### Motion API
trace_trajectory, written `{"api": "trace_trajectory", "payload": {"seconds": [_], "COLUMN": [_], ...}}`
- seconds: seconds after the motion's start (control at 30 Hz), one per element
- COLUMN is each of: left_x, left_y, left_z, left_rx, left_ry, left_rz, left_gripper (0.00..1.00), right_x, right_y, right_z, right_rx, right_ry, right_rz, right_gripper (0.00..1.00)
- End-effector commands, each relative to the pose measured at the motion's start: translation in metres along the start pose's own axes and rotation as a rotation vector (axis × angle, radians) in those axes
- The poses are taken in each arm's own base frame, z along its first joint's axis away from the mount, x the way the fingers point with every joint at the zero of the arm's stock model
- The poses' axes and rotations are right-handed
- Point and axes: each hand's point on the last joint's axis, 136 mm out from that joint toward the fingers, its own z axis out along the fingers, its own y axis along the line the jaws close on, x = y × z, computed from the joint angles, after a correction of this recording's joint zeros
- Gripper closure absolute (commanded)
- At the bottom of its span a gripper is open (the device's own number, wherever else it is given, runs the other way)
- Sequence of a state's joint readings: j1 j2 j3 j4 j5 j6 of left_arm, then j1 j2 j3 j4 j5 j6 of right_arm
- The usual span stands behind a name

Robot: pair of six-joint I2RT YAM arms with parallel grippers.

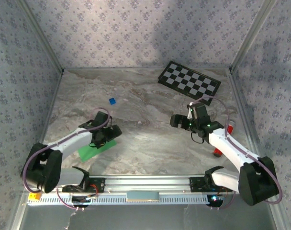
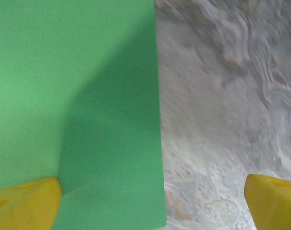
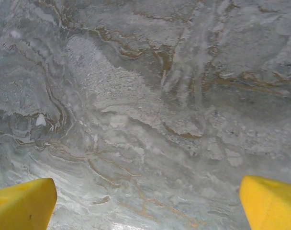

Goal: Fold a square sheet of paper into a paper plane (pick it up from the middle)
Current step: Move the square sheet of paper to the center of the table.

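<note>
The green square sheet of paper lies flat on the marble table at the near left, partly under my left arm. In the left wrist view the paper covers the left half, with a shadow's edge running up from the left fingertip and a straight right edge. My left gripper hovers open over that right edge, one finger above the paper and the other above bare table. My right gripper is open over bare marble at the centre right, with nothing between its fingers.
A tiny blue block sits behind the left gripper. A black-and-white checkerboard lies at the back right. Two small red pieces sit beside the right arm. Patterned walls enclose the table on three sides.
</note>
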State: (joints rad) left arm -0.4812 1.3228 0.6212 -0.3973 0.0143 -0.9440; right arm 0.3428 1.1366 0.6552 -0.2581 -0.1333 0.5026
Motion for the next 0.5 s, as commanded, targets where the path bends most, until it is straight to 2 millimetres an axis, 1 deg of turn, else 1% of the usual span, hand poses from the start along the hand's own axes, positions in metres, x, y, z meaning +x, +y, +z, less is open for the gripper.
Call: {"api": "trace_trajectory", "payload": {"seconds": [0.0, 0.13, 0.17, 0.3, 0.4, 0.47], "left_x": [0.011, 0.033, 0.040, 0.062, 0.070, 0.067], "left_y": [-0.031, -0.081, -0.091, -0.134, -0.159, -0.170], "left_z": [0.008, 0.016, 0.022, 0.032, 0.028, 0.020], "left_rx": [0.002, 0.026, 0.024, 0.063, 0.085, 0.096], "left_ry": [0.018, 0.060, 0.078, 0.134, 0.132, 0.111], "left_rz": [0.038, 0.186, 0.220, 0.332, 0.409, 0.441], "left_gripper": [0.02, 0.01, 0.01, 0.01, 0.01, 0.01], "right_x": [0.002, 0.006, 0.007, 0.012, 0.015, 0.016], "right_y": [-0.009, -0.018, -0.021, -0.031, -0.038, -0.039], "right_z": [-0.006, -0.011, -0.013, -0.018, -0.021, -0.023], "right_rx": [0.008, 0.015, 0.019, 0.028, 0.035, 0.024], "right_ry": [-0.024, -0.033, -0.037, -0.044, -0.042, -0.038], "right_rz": [0.061, 0.089, 0.099, 0.135, 0.160, 0.172], "right_gripper": [0.00, 0.00, 0.00, 0.00, 0.00, 0.00]}}
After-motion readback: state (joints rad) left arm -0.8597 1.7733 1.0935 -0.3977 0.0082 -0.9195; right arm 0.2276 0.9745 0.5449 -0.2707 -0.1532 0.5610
